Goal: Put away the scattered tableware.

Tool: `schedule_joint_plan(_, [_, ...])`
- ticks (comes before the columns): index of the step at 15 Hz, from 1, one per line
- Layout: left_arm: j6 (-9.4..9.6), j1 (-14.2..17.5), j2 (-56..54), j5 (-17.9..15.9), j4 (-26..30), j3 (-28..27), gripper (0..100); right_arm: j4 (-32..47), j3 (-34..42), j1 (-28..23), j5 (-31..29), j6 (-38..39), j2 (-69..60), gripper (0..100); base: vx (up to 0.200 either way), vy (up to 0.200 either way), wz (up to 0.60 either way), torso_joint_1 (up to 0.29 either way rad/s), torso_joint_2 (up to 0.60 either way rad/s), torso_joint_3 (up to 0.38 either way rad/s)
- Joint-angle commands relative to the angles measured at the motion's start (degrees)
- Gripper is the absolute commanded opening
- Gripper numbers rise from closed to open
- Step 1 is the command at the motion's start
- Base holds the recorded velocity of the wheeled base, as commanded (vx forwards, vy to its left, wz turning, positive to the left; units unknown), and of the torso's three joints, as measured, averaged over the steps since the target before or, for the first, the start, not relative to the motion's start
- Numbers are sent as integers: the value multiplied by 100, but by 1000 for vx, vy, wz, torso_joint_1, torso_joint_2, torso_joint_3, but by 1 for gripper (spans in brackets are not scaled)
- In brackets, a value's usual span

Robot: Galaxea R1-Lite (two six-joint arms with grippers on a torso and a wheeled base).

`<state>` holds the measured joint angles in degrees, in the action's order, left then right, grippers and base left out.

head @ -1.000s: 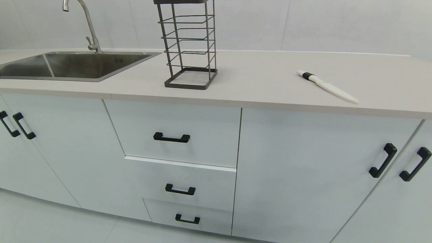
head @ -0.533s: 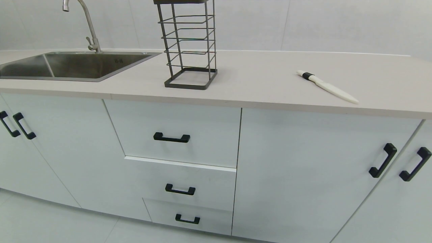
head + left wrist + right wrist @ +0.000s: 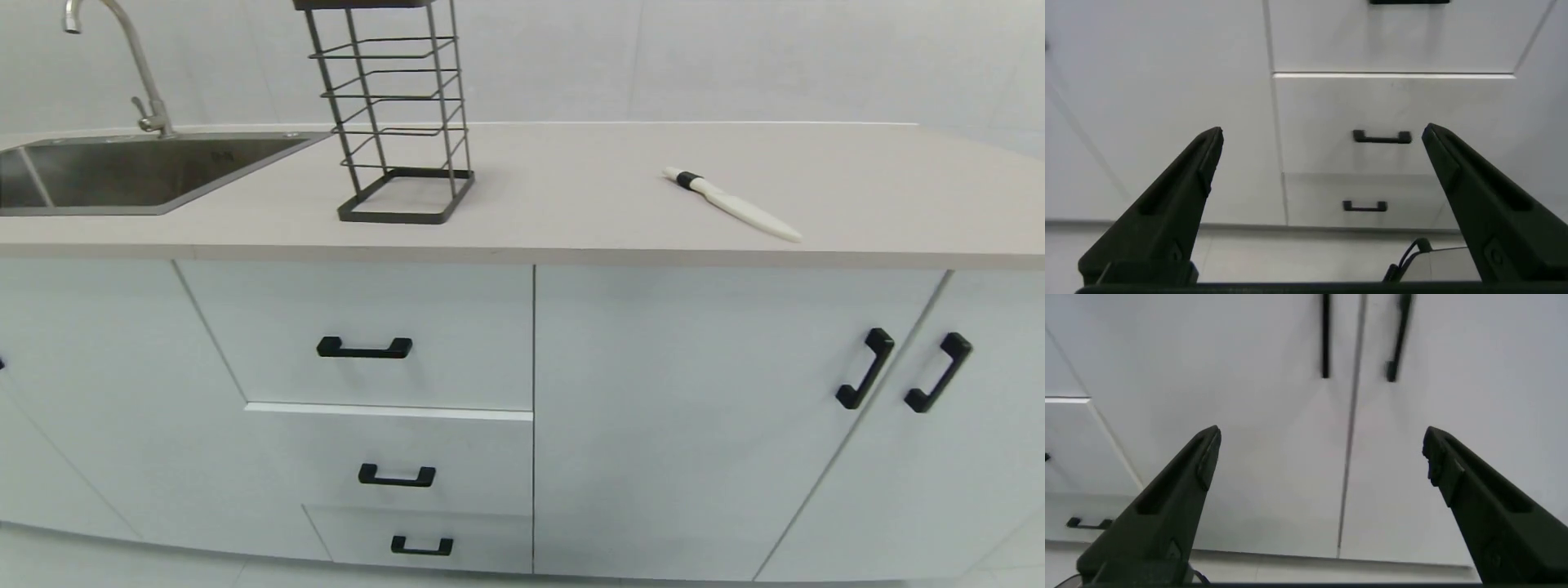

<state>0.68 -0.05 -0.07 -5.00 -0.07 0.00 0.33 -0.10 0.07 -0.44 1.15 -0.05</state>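
Knife (image 3: 731,204): tip near countertop (image 3: 571,163) edge; you could nudge it off when reaching.
Left gripper (image 3: 1321,132): wide, empty.
Right gripper (image 3: 1321,433): wide, empty.

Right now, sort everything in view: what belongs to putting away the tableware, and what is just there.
Belongs to the job:
- white utensil with a black band, lying loose on the countertop
- wire rack, upright, likely where the utensil goes

Just there:
- sink and faucet
- drawers, all shut
- cabinet doors, shut
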Motion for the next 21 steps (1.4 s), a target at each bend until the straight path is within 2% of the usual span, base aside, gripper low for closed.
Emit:
schedule_joint_plan(1, [-51,5,7,52,-1,0,100,2,1,1,0,0,5,100,0,0,0,0,0,0])
schedule_joint_plan(7, [-59,-4,7,87,-1,0,100,2,1,1,0,-9,5,100,167,0,0,2,2,0])
schedule_joint_plan(10, [-59,-4,7,96,-1,0,100,2,1,1,0,-9,5,100,0,0,0,0,0,0])
schedule_joint_plan(13, [-51,-4,7,122,-1,0,100,2,1,1,0,-9,5,100,200,0,0,-2,4,7])
schedule_joint_plan(21, [-51,-4,7,131,-1,0,100,2,1,-7,0,-9,5,100,0,0,0,32,-39,-8])
